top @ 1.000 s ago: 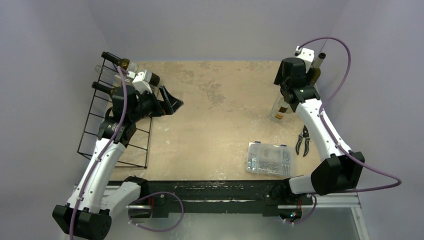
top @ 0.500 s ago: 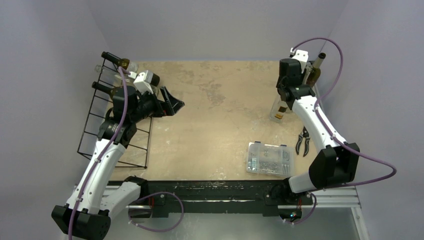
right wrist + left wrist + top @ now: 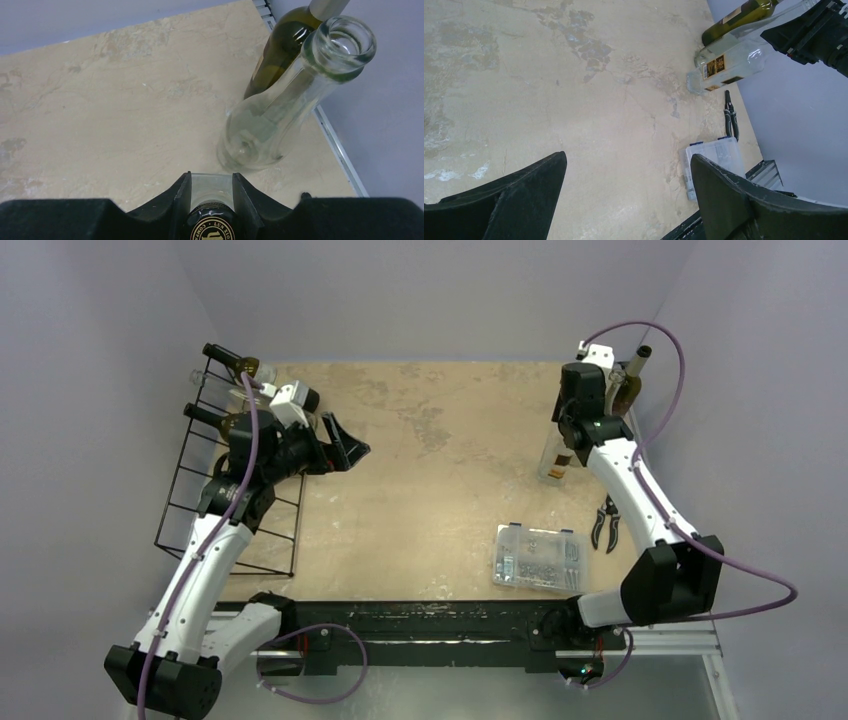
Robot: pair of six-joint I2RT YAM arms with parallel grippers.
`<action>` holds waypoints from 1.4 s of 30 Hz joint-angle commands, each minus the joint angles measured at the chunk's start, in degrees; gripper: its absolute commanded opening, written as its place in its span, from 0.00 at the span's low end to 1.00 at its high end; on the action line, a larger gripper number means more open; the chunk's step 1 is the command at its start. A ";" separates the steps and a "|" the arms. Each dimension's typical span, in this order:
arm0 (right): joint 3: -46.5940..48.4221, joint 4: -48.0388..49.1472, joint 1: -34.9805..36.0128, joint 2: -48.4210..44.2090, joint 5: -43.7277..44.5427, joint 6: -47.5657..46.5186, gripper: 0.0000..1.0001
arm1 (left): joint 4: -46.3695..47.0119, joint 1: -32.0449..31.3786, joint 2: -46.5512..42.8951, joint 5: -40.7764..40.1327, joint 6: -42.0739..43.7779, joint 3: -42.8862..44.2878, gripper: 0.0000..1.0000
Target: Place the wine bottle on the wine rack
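A clear plastic box of small hardware lies toward the near right of the tan counter. Black-handled pruners lie just right of it, slightly farther back.

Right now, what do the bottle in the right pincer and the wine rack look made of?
Held bottle: clear glass, apparently; its neck is see-through and shiny, topped by a black cap with gold print. Wine rack: thin black wire, probably coated metal; its sheen is too small to judge from above.
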 commanded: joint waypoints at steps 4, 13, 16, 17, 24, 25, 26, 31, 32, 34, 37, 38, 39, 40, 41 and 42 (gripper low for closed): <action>0.75 1.55 0.38 -7.14 -7.03 -1.33 0.12 | 3.95 -0.21 0.76 2.14 1.25 -0.58 0.94; 3.35 -1.46 0.52 -10.74 -19.54 -1.61 0.00 | 8.20 -0.21 1.35 5.17 1.61 -2.52 0.94; 2.57 -1.20 0.81 -12.52 -25.61 -0.65 0.00 | 9.56 -0.25 1.72 6.66 1.84 -2.99 0.93; 2.29 -1.12 0.90 -13.01 -27.46 -0.25 0.00 | 10.03 -0.29 1.81 7.15 2.01 -3.14 0.93; 2.04 -1.42 1.36 -14.59 -38.29 2.02 0.00 | 13.37 -1.52 0.47 7.10 4.61 -4.84 0.93; 1.52 -0.94 1.40 -15.08 -40.18 2.84 0.00 | 13.78 -2.20 0.35 7.07 5.32 -5.26 0.93; 0.99 -0.35 1.45 -15.46 -42.05 3.54 0.00 | 14.11 -3.08 0.26 7.07 6.04 -5.42 0.93; -2.53 1.85 1.86 -17.81 -48.13 6.79 0.00 | 17.23 -7.87 -1.93 6.97 8.52 -7.86 0.94; -3.25 2.64 1.94 -18.40 -49.06 7.52 0.00 | 17.47 -9.21 -2.61 6.84 8.55 -8.40 0.95; -4.93 4.30 2.00 -19.64 -51.61 9.40 0.00 | 17.21 -11.17 -3.72 6.02 8.27 -9.04 0.95; -7.61 8.50 2.04 -21.03 -57.18 13.52 0.00 | 15.94 -13.91 -3.97 4.85 6.86 -9.59 0.95; -8.49 9.90 2.03 -21.33 -58.97 14.90 0.00 | 14.60 -14.97 -3.67 4.15 6.38 -9.16 0.94; -9.21 11.21 2.04 -21.66 -60.59 16.84 0.00 | 13.08 -16.35 -3.28 3.22 6.15 -8.50 0.94; -10.07 12.37 2.13 -21.97 -61.79 18.13 0.00 | 11.26 -17.88 -3.08 1.92 6.21 -7.81 0.94; -10.92 13.45 2.23 -22.25 -62.85 19.11 0.00 | 9.75 -19.78 -2.96 -0.08 6.51 -6.97 0.94; -11.75 14.18 2.27 -22.56 -63.42 20.04 0.00 | 8.66 -21.76 -2.87 -2.05 6.81 -6.17 0.94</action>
